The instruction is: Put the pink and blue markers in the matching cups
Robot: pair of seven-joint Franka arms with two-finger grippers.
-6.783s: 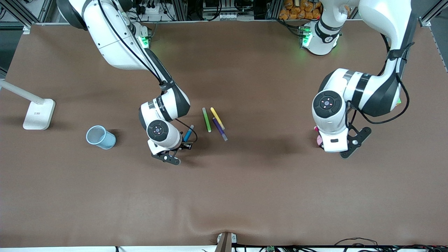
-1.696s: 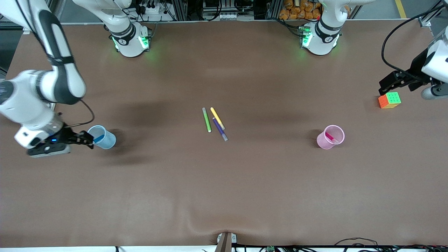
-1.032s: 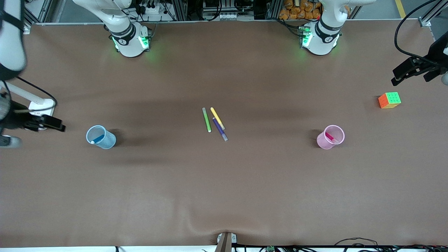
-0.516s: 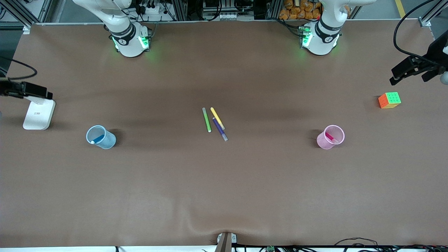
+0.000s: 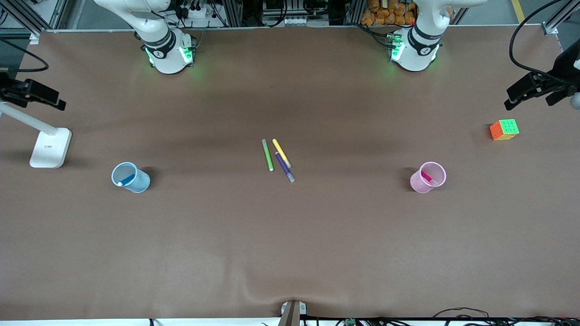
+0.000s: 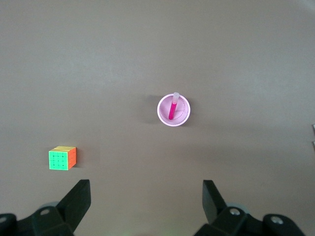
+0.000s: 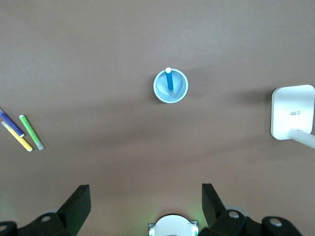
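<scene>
Both arms mostly cut off at frame edges.

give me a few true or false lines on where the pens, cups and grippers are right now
1. The blue pen stands in the blue cup. True.
2. The pink cup is empty. False: the pink pen is in it.
3. Three pens lie on the table mid-way between the cups. True: green pen, yellow pen, purple pen.
4. The left gripper holds the cube. False: it is open, above the cube.
5. The right gripper is shut on a pen. False: open, empty.
</scene>
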